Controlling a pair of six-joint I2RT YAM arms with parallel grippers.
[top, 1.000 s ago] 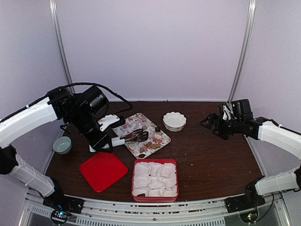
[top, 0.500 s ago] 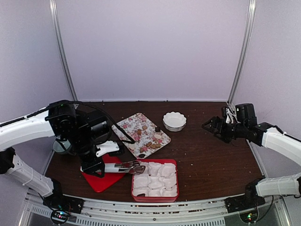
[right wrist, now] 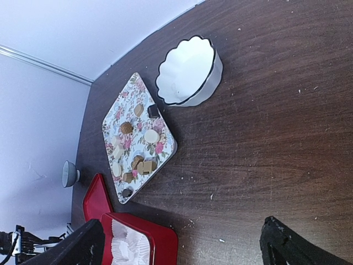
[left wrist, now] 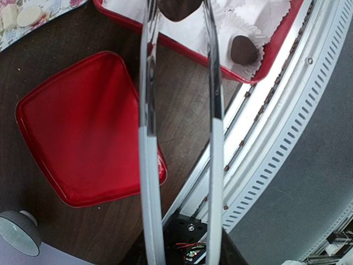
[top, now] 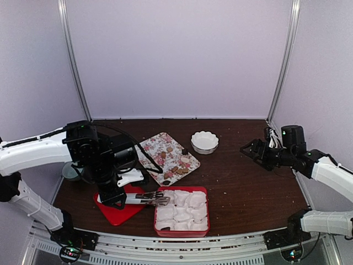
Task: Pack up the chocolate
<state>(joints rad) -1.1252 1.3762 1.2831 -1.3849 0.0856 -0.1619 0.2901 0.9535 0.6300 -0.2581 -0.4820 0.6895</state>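
Chocolate (left wrist: 177, 6), one dark piece, sits pinched in tongs (left wrist: 212, 138) squeezed by the half-closed left gripper (top: 117, 197) over the left side of the red box (top: 182, 234), likely due next for lowering and release into a free paper cup (top: 190, 212); the right gripper (top: 249, 148) gapes empty.

You can read no text, label, brand, number or sign in any of the three views. The small lit circuit board (top: 70, 253) at the lower left of the overhead view is too small for you to make out any marking on it.
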